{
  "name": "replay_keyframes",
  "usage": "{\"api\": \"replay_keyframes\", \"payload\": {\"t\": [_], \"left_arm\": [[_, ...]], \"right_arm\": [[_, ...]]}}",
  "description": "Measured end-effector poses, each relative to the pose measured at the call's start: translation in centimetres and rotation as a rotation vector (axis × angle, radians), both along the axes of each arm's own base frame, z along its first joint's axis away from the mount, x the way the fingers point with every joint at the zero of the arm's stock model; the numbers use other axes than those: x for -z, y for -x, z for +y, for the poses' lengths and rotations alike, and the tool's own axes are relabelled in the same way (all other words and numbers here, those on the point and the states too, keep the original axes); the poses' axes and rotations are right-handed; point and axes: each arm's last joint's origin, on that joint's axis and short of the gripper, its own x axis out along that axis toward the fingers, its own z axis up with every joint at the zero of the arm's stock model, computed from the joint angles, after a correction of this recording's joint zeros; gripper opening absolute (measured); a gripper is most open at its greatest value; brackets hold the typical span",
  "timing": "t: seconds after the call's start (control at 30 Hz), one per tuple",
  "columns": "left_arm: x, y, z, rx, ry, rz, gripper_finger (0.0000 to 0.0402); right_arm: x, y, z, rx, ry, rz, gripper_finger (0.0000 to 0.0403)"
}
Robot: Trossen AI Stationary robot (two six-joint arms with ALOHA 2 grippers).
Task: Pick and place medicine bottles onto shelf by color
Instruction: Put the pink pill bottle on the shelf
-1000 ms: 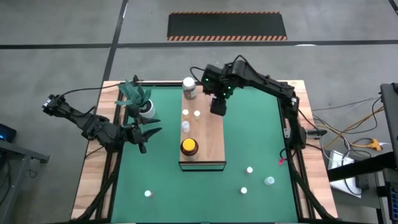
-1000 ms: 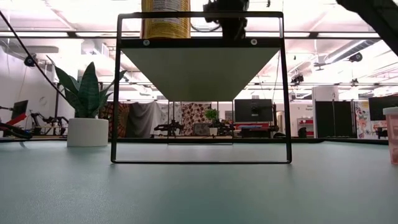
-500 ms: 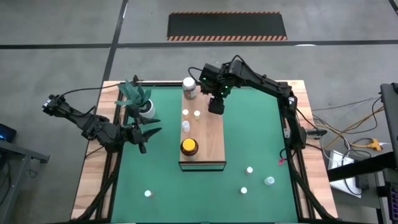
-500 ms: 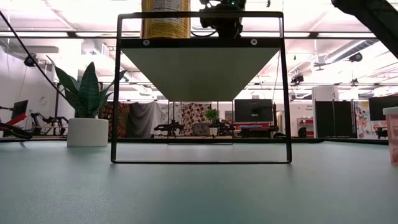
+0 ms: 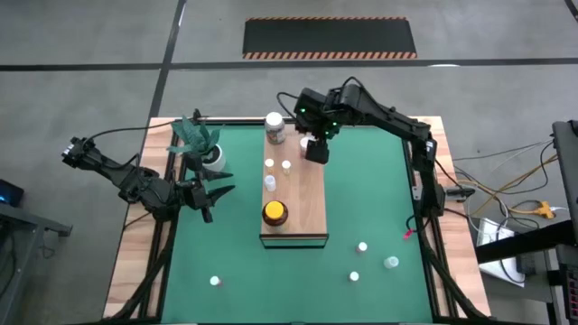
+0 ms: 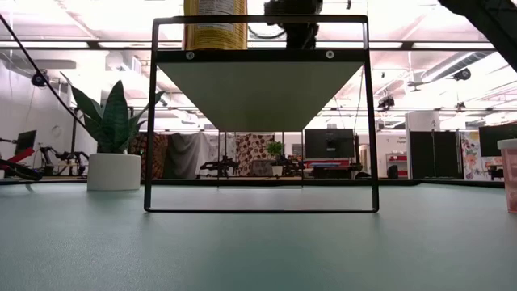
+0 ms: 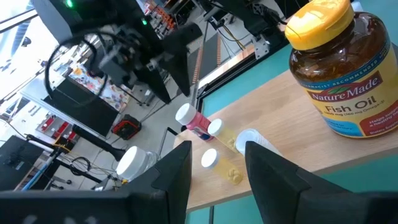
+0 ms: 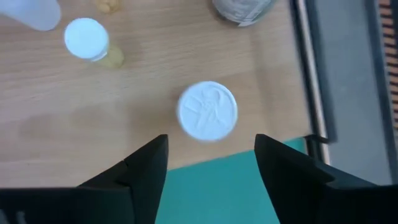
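I see the right gripper (image 5: 315, 152), fingers spread, above a white-capped bottle (image 8: 208, 111) standing on the shelf (image 5: 305, 203). The amber jar (image 5: 275, 213) stands nearer the front. The left gripper (image 5: 206, 191) waits beside the plant pot (image 5: 214, 159), fingers apart, empty.

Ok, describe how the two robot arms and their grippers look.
Both arms are dark, slim and jointed, with black cables along them. The right arm shows small green lights near its wrist. The left gripper and right gripper each end in two dark flat fingers.

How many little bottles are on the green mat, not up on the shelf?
4. In the high view, the lone bottle lies lower left on the green mat; at lower right are the upper bottle, the lower bottle and the rightmost bottle. The arms may hide others.
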Motion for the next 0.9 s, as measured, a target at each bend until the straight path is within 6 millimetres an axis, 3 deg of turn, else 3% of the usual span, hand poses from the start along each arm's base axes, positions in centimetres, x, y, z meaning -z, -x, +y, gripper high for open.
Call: {"api": "replay_keyframes", "payload": {"t": [0.27, 0.57, 0.7, 0.9], "left_arm": [[0.0, 0.0, 0.0, -0.001, 0.007, -0.005, 0.0134], [-0.1, -0.2, -0.1, -0.001, 0.015, -0.019, 0.0134], [-0.1, -0.3, -0.2, -0.001, 0.014, -0.015, 0.0134], [0.0, -0.6, -0.3, -0.001, 0.016, -0.02, 0.0134]], "right_arm": [[-1.2, 1.4, -1.2, 0.055, 0.106, 0.005, 0.0146], [2.7, 0.2, -2.6, 0.032, -0.003, 0.07, 0.0022], [3.9, -0.3, -2.1, -0.018, -0.103, 0.047, 0.001], [4.2, -1.4, -0.7, -0.085, -0.174, -0.027, 0.0009]]}}
